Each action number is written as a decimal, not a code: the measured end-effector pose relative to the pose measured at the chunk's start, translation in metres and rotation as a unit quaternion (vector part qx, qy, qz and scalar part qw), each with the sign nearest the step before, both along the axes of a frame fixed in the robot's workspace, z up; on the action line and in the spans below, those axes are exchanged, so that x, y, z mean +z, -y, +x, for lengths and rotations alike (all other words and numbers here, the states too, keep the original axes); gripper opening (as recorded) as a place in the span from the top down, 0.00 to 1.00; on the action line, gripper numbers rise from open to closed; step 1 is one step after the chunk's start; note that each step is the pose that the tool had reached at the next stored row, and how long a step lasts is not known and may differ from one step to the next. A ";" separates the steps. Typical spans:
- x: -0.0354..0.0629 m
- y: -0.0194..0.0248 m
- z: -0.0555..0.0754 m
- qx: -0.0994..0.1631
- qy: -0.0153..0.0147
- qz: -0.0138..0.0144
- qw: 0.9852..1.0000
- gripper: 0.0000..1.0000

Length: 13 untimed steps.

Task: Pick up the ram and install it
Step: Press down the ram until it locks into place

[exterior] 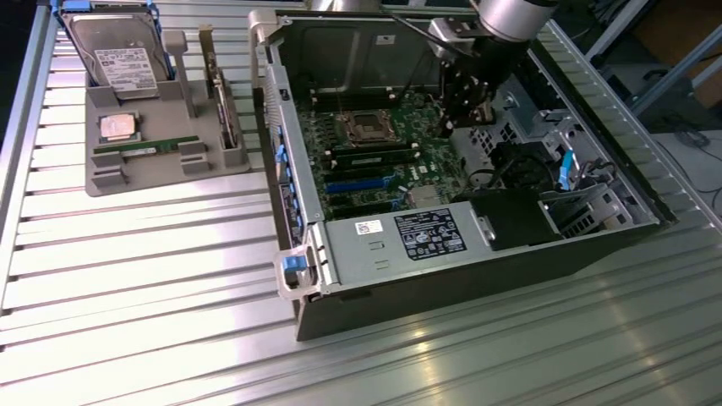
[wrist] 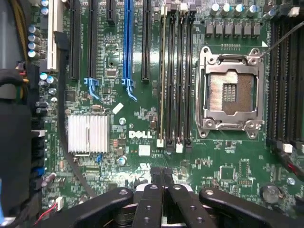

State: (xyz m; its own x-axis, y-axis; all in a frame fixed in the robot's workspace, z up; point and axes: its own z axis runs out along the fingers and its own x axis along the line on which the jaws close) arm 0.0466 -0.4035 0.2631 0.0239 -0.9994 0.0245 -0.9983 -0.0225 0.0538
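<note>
An open dark computer case (exterior: 474, 254) lies on a ribbed metal table (exterior: 147, 288). The green motherboard (wrist: 142, 128) reads "DELL" in white. The black robot gripper (wrist: 162, 174) hangs over the board, jaws pressed together, pinching nothing. One long green RAM stick (exterior: 144, 149) lies in the grey tray (exterior: 158, 179), well apart from the case. The power supply label's (exterior: 429, 233) text is too small to read.

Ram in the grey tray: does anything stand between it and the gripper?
Yes. The shut gripper hangs over the motherboard inside the case. The case's side wall and the upright expansion card stand between it and the ram. Nothing covers the ram from above.
</note>
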 end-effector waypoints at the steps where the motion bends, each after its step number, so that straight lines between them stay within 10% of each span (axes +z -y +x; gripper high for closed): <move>1: 0.0094 0.0000 0.001 0.000 0.000 0.000 1.000 0.90; 5: 0.0445 0.0000 0.001 0.000 0.000 0.000 1.000 0.90; 13: 0.0476 0.0000 0.001 0.000 0.000 0.001 1.000 0.90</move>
